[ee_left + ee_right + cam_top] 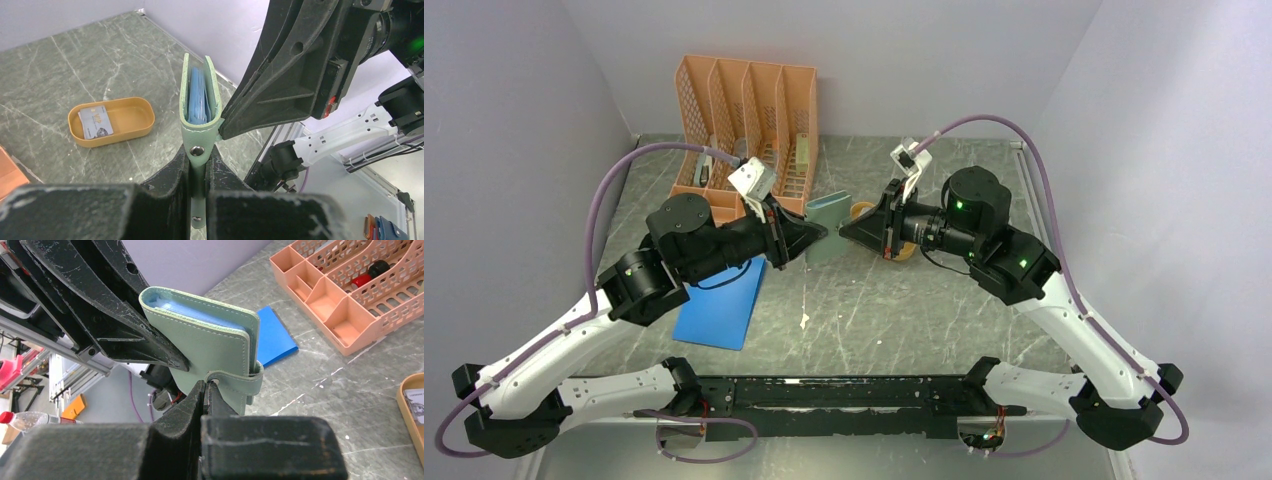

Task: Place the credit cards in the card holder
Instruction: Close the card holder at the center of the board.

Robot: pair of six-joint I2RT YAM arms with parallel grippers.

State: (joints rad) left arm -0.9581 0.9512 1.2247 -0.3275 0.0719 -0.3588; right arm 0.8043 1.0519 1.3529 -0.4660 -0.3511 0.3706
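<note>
Hanging above the surface [874,310], the card holder [829,228] looks light and floppy, best pinched at its stitched edges; left jaws clench its spine edge and right jaws clench its snap tab [197,150].

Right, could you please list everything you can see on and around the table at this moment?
card holder: one, sage green, mid-table, held between both grippers
card: at least one visible, pale grey, lying in the tray
tray: one, mustard yellow, on the table near the right gripper
pad: one, blue, flat on the table by the left arm
organiser: one, peach, at the back of the table, left of centre
table: one, grey-green marbled
left gripper: one, black, shut on the card holder's spine edge
right gripper: one, black, shut on the card holder's strap
</note>
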